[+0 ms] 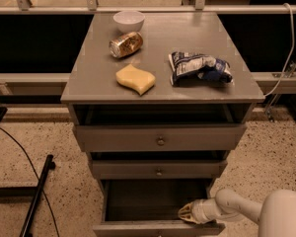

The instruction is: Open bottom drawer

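Observation:
The bottom drawer (138, 201) of the grey cabinet stands pulled out, its dark inside showing and its front panel (158, 229) at the lower edge of the camera view. My gripper (186, 213) reaches in from the lower right on a white arm and sits at the right end of that drawer, just behind the front panel. The middle drawer (158, 169) and the top drawer (159, 138) are slightly ajar, each with a small round knob.
On the cabinet top (160, 90) lie a white bowl (129, 19), a tipped can (125, 44), a yellow sponge (134, 79) and a blue-and-white snack bag (200, 68). A black stand leg (37, 196) crosses the speckled floor at left. A rail runs behind the cabinet.

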Robot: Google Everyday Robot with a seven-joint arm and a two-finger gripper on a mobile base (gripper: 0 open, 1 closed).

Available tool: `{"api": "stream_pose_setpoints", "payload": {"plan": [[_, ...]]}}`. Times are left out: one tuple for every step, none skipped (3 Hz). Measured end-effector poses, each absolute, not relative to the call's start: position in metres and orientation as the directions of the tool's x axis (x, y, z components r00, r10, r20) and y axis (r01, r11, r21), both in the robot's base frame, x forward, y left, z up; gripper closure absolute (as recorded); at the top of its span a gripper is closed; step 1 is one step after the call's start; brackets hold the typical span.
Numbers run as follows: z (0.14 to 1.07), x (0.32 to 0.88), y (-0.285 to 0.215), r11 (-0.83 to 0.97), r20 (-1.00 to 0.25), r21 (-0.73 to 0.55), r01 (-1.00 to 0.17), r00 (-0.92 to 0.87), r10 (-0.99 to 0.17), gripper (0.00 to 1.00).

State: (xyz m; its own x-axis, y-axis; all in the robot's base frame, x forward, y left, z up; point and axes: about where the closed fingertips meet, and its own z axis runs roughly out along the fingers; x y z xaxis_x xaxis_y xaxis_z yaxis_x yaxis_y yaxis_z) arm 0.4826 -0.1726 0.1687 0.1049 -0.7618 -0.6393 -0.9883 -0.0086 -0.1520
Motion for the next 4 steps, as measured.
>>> {"api": "stream_pose_setpoints", "payload": {"plan": [[0.187, 0.475, -0.168, 0.066, -0.697, -0.195, -0.979, 0.091, -0.711, 0.58], [0.228, 0.466, -0.157, 0.21, -0.797, -0.259, -0.943, 0.086, -0.598, 0.35], [0.251, 0.463, -0.159, 0.304, -0.845, -0.272, -0.913, 0.076, -0.53, 0.36], [0.264, 0.469, -0.164, 0.345, -0.851, -0.278, -0.897, 0.064, -0.52, 0.6]]}}
